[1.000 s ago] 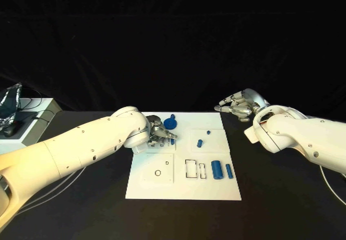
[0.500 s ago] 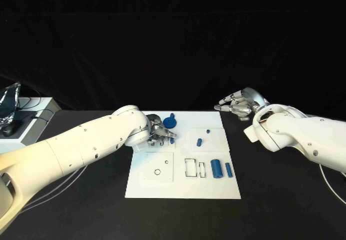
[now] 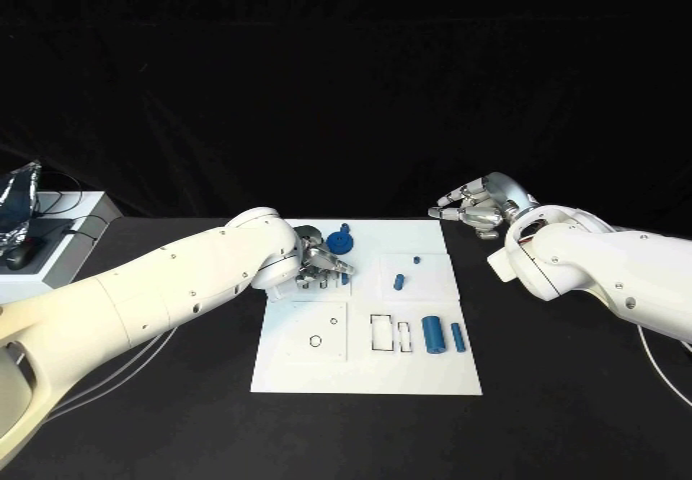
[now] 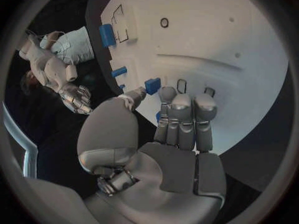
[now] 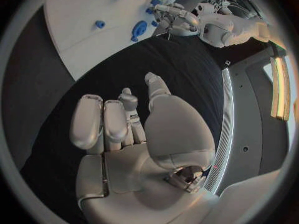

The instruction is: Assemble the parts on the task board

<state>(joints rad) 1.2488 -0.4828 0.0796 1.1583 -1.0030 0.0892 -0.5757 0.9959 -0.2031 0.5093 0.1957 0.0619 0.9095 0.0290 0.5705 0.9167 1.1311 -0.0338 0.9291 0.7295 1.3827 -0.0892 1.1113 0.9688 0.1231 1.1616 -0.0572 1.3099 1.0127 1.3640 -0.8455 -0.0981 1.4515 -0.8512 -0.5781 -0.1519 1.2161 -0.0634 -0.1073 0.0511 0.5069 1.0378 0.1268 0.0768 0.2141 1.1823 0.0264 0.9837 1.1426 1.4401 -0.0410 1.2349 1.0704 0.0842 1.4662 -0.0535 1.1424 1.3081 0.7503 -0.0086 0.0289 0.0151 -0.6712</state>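
The white task board (image 3: pixel 368 370) lies mid-table. My left hand (image 3: pixel 320 265) rests on its rear left part. In the left wrist view, thumb and a finger are open just short of a small blue block (image 4: pixel 152 86) standing by two slots, while the other fingers (image 4: pixel 187 114) lie straight and together. A round blue part (image 3: pixel 340 240) sits just behind that hand. Two small blue pieces (image 3: pixel 398 283) lie in the middle and two blue cylinders (image 3: pixel 431 335) at the board's right. My right hand (image 3: pixel 483 210) hovers over the black table behind the board's right corner, fingers loosely apart, holding nothing.
A white box (image 3: pixel 58 240) with cables and a silvery object (image 3: pixel 22 205) stands at the table's left. Outlined recesses (image 3: pixel 382 335) and a ring mark (image 3: pixel 316 342) sit in the board's front half. The right wrist view shows the board (image 5: pixel 74 15) and my left hand (image 5: pixel 177 17).
My left hand has stayed in place over the board. The right hand and the loose parts have stayed put.
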